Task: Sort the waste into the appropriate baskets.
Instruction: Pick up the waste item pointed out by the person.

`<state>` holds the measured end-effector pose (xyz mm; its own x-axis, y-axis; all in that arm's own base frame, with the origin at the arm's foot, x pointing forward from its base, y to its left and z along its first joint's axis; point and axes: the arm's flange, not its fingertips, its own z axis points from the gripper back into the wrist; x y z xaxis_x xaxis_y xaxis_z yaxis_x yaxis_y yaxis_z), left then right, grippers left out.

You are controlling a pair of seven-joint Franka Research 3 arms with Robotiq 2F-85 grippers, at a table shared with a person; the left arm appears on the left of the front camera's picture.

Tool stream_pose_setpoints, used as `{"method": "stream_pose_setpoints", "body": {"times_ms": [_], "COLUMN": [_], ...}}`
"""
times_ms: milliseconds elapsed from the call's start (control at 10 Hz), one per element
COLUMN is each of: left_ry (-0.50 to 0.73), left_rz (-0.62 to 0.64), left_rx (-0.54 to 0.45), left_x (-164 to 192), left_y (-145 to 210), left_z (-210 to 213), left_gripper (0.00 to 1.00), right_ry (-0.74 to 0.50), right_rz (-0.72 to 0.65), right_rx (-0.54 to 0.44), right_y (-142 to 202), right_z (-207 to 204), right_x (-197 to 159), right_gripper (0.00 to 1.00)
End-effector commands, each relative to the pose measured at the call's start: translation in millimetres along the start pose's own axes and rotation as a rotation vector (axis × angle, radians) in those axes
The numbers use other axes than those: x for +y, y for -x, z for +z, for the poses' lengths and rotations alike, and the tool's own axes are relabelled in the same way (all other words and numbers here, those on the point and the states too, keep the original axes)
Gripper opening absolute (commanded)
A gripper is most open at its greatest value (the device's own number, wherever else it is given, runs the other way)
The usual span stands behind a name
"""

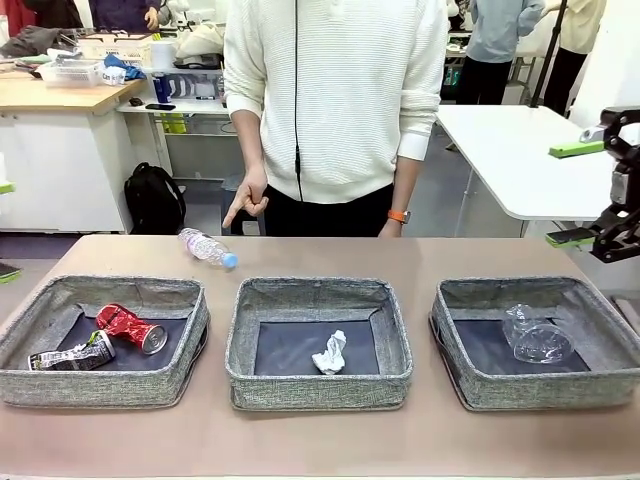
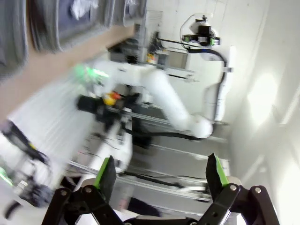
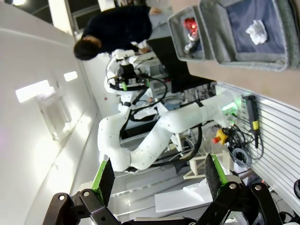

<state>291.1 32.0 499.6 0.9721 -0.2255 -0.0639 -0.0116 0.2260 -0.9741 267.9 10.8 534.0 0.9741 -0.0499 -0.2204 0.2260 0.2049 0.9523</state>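
Three grey baskets stand in a row. The left basket (image 1: pixel 30 320) holds a crushed red can (image 1: pixel 130 327) and a dark blue-silver can (image 1: pixel 75 355). A crumpled white paper ball (image 1: pixel 329 353) lies in the middle basket (image 1: pixel 310 294). Inside the right basket (image 1: pixel 455 300) is a clear plastic cup (image 1: pixel 535 335). A clear bottle with a blue cap (image 1: pixel 207 247) lies on the table behind the baskets, below the person's pointing hand (image 1: pixel 245 205). My right gripper (image 1: pixel 585 193) hangs open at the right edge, above the table. My left gripper (image 2: pixel 160 176) is open and holds nothing.
The person stands at the far side of the brown table (image 1: pixel 320 440). A white table (image 1: pixel 520 150) stands at the back right. The right wrist view shows the paper ball (image 3: pixel 257 30) and red can (image 3: pixel 190 26) far off.
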Motion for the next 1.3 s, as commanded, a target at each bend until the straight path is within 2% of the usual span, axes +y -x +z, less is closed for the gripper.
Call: {"method": "stream_pose_setpoints", "body": {"times_ms": [0, 100, 200, 300, 400, 500, 700, 800, 900, 1000, 1200], "left_ry": [-0.275, -0.410, -0.447, -0.536, -0.650, -0.864, -1.205, -1.362, -1.507, -0.854, -0.854], "left_rz": [-0.543, -0.766, -0.961, -1.111, -1.206, -1.312, -1.386, -1.324, -1.176, -1.182, -1.182], "left_rx": [-0.203, -0.341, -0.438, -0.470, -0.435, -0.379, -0.142, 0.013, 0.023, -0.030, -0.030], "left_x": [-3.1, -7.6, -15.3, -25.5, -34.0, -41.4, -37.1, -20.2, -5.0, -45.2, -45.2], "left_y": [-41.0, -63.0, -83.7, -105.4, -126.2, -143.7, -166.1, -170.6, -172.3, -165.7, -165.7], "left_z": [-21.0, -29.2, -37.0, -47.9, -60.2, -76.4, -102.9, -111.3, -111.7, -113.4, -113.4], "left_gripper": [1.00, 1.00, 1.00, 1.00, 1.00, 1.00, 1.00, 1.00, 1.00, 1.00, 1.00], "right_ry": [-0.013, -0.013, -0.013, -0.013, -0.013, -0.013, -0.013, -0.013, -0.013, -0.013, -0.013], "right_rz": [-0.006, -0.006, -0.006, -0.006, -0.006, -0.006, -0.006, -0.006, -0.006, -0.006, -0.006], "right_rx": [0.003, 0.003, 0.003, 0.003, 0.003, 0.003, 0.003, 0.003, 0.003, 0.003, 0.003], "right_y": [1.7, 1.7, 1.7, 1.7, 1.7, 1.7, 1.7, 1.7, 1.7, 1.7, 1.7], "right_z": [0.4, 0.4, 0.4, 0.4, 0.4, 0.4, 0.4, 0.4, 0.4, 0.4, 0.4], "right_x": [4.5, 4.5, 4.5, 4.5, 4.5, 4.5, 4.5, 4.5, 4.5, 4.5, 4.5], "right_gripper": [1.00, 1.00, 1.00, 1.00, 1.00, 1.00, 1.00, 1.00, 1.00, 1.00, 1.00]}}
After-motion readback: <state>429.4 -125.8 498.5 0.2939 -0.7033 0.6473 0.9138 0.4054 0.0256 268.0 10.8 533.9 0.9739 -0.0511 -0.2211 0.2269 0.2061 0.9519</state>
